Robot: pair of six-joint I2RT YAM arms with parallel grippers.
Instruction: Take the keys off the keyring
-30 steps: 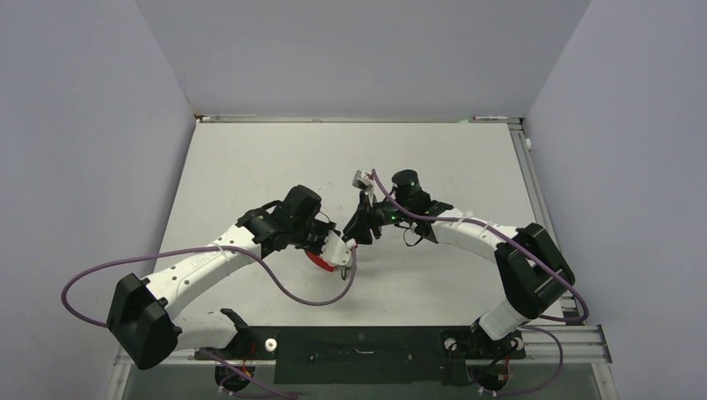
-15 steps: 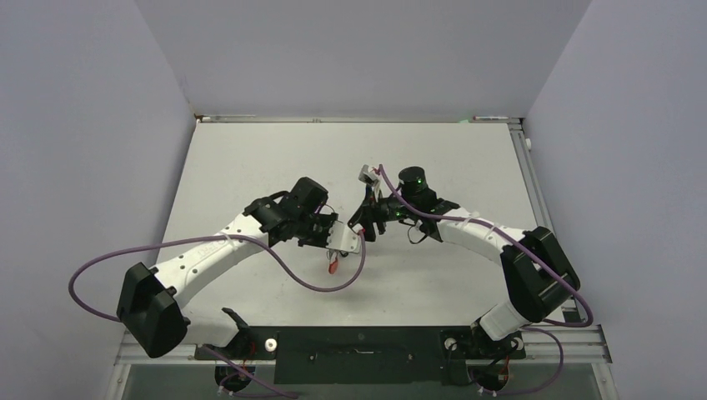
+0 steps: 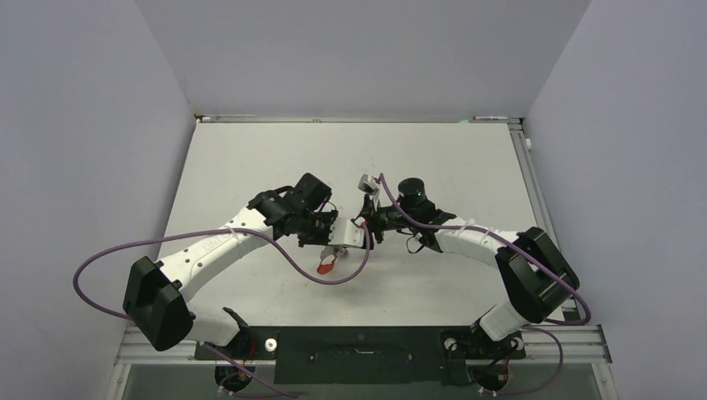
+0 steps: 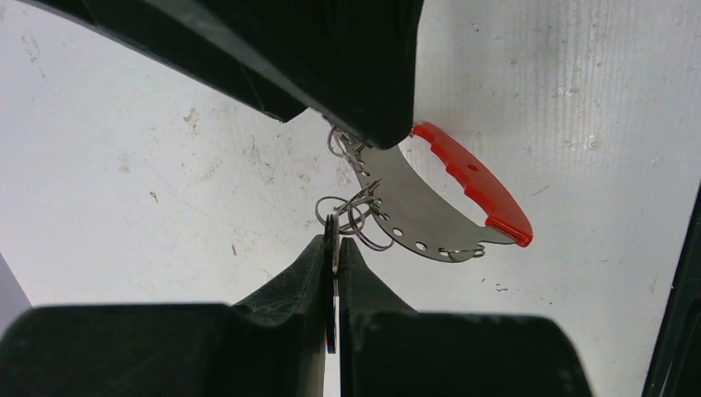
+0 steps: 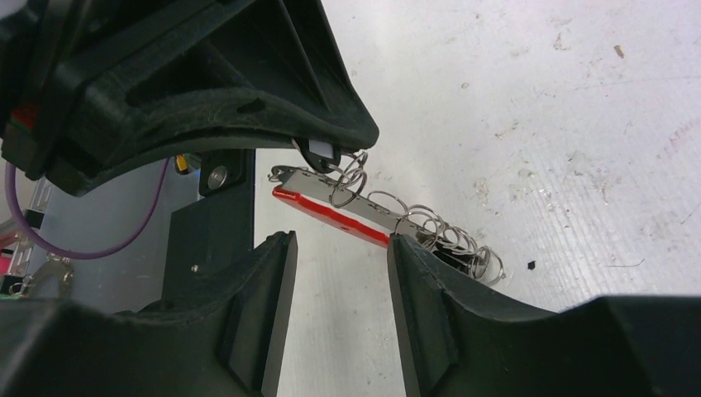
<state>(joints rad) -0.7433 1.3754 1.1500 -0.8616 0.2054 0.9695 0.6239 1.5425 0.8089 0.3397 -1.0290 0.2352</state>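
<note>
Nearest, top view: L arm's purple cable (image 3: 333, 283) loops low over the bench (image 3: 250, 158). The red end of the keyring (image 3: 327, 265) shows just beside that loop, mid-bench, under the two wrists.

L wrist cam: L pincer (image 4: 333, 241) is clamped tight, no gap btwn its fingers, on a thin pale key (image 4: 334, 252). The key is seen edge-on, so its shape is hard to read. It joins a cluster of wire rings (image 4: 357, 217), & those thread holes along the grey part of the curved band. The red part spans the band's hollow inner side, away from the rings. The band hangs above the bench.

Just past it, R pincer (image 5: 339, 241) faces the L one tip to tip, jaws about half open, w/ the band showing thru the gap. In the L wrist view one R finger covers the band's upper end; contact there can't be judged.

R wrist cam shows more rings bunched at the band's far end w/ a dark bit (image 5: 450, 246) among them, too small to call. Beyond both arms the bench runs to the back wall (image 3: 358, 50).
</note>
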